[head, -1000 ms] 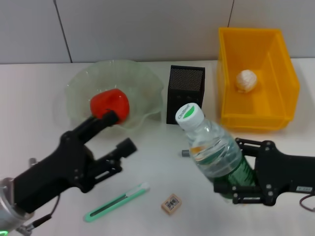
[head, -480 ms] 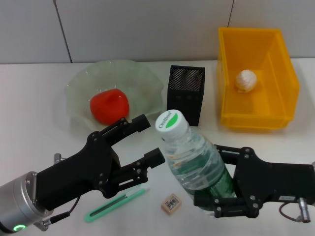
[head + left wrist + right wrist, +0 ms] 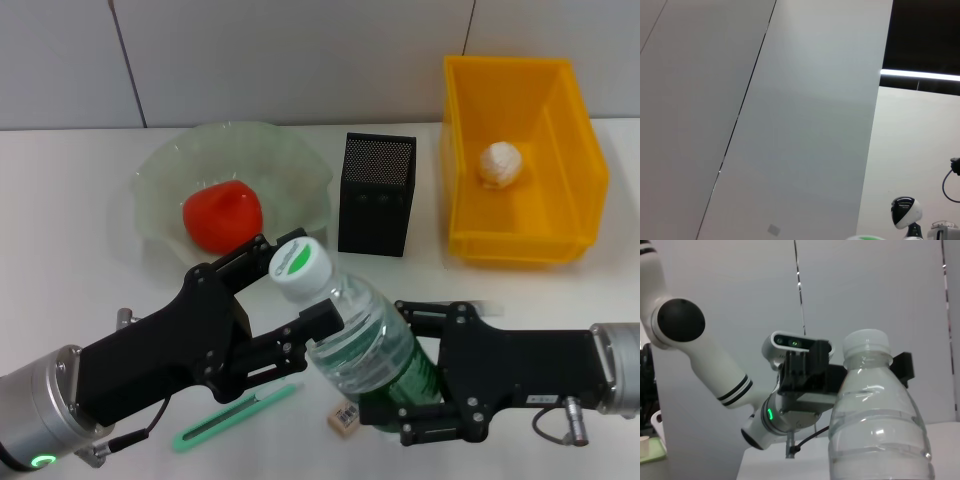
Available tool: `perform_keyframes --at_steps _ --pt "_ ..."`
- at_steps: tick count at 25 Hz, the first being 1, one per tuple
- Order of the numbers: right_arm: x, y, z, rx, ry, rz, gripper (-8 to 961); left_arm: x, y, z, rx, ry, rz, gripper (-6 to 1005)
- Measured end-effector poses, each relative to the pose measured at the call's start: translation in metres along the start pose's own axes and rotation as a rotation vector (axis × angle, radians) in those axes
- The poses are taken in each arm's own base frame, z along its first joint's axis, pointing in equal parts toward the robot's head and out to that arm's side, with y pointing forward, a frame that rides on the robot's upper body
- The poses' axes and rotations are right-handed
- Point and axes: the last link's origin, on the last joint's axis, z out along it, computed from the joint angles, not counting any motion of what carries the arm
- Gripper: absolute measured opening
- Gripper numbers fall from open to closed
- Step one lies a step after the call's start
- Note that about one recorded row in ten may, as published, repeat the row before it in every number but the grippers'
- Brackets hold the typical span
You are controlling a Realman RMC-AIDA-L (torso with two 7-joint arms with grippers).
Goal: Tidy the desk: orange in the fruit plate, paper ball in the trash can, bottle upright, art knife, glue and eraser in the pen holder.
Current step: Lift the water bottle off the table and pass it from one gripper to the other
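One clear plastic bottle (image 3: 350, 330) with a white-and-green cap and green label tilts above the white table (image 3: 60, 200), lifted off it. The right gripper (image 3: 385, 360) is clenched around its lower body; the left gripper (image 3: 290, 285) has its black fingers spread on either side of the bottle's neck — whether they press it, I cannot tell. Below lie one green art knife (image 3: 235, 413) and one small tan eraser (image 3: 346, 417), partly hidden by the bottle. Behind, one wavy glass fruit plate (image 3: 160, 170) holds one orange-red fruit (image 3: 222, 214); one black mesh pen holder (image 3: 376, 195) stands beside one yellow plastic bin (image 3: 570, 130) containing one crumpled paper ball (image 3: 499, 164). Grey wall panels rise behind.
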Motion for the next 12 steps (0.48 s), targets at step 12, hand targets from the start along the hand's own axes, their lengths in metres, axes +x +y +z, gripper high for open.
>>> perform_keyframes --at_steps 12 --pt "-0.0022 -0.0009 0.0052 -0.011 -0.011 0.001 757 -0.0006 -0.0013 0.0008 0.013 0.005 -0.037 811"
